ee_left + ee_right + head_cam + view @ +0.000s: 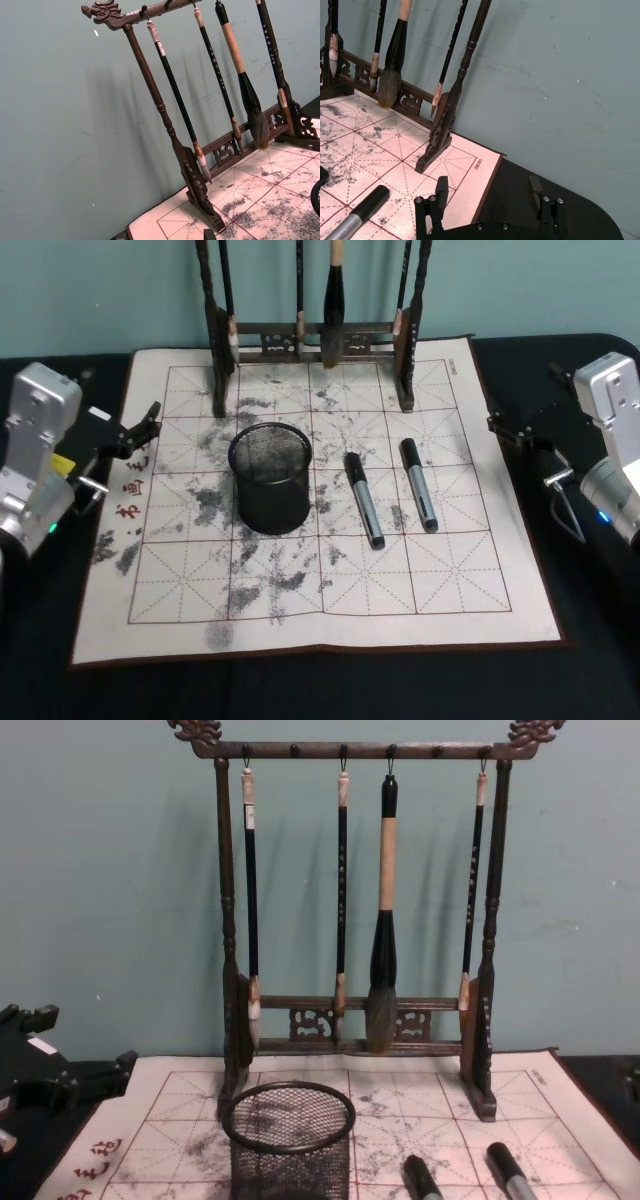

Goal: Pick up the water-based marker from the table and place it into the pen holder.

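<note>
Both pincers released, waiting at the edges; markers lying flat on the calligraphy mat [450,580].
Left pincer [148,428] spread open by the mat's left edge; right pincer [488,192] gaping over the dark surface [590,660] at the right edge; inner marker [364,498] lies just right of the mesh pen holder [270,480], outer marker [419,483] beside it, not touching; brush rack [310,340] stands behind them, brushes hanging.
</note>
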